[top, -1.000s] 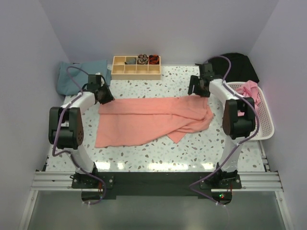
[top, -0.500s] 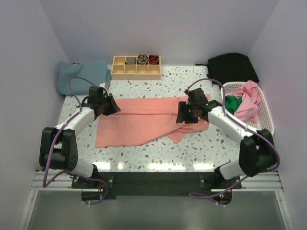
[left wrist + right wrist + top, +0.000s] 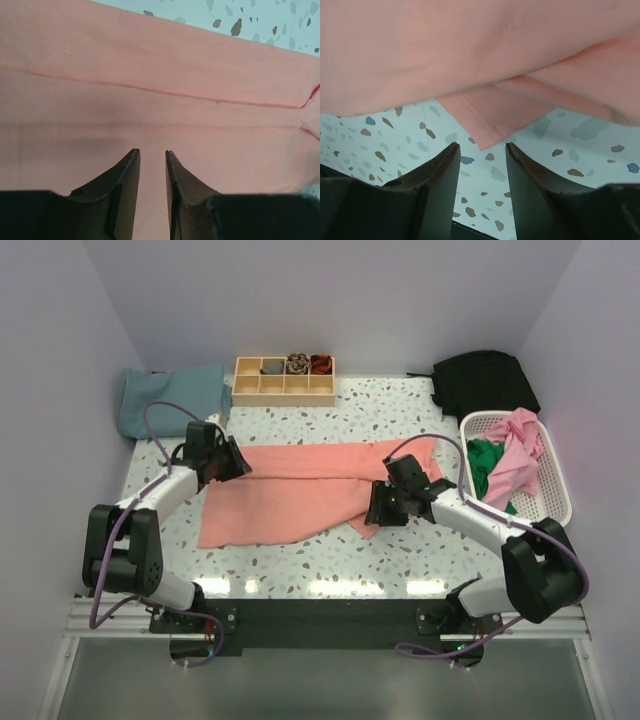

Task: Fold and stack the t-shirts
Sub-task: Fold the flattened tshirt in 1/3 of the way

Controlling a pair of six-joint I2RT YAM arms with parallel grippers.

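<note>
At the middle of the table [image 3: 400, 560], item one: the salmon t-shirt [image 3: 290, 500], lying flat and partly folded lengthwise.
- Axis: its long axis runs left to right, roughly along the near edge. The right end is doubled over, with a hem corner [image 3: 481, 131] jutting toward the near edge. You cannot tell which end is the collar.
- Progress, as a judgement: early. You have a long band here, not yet a compact packet, and nothing is stacked on it.

Item two: the teal t-shirt [image 3: 165, 398], far left corner, well apart, apparently roughly folded.

Item three: a pink t-shirt [image 3: 518, 455] and a green t-shirt [image 3: 487, 462], heaped unfolded in the white basket [image 3: 555, 510] at the right. Both are left for you to do.

Left gripper [image 3: 238, 466]: over the salmon shirt's far left end, fingers parted by a narrow slit, no cloth seen between them.

Right gripper [image 3: 372, 516]: low at the jutting corner, fingers apart with bare table between, grasping nothing.

Also present: a wooden tray [image 3: 285, 397] at the far edge, and a black bundle [image 3: 485, 380] at the far right.
</note>
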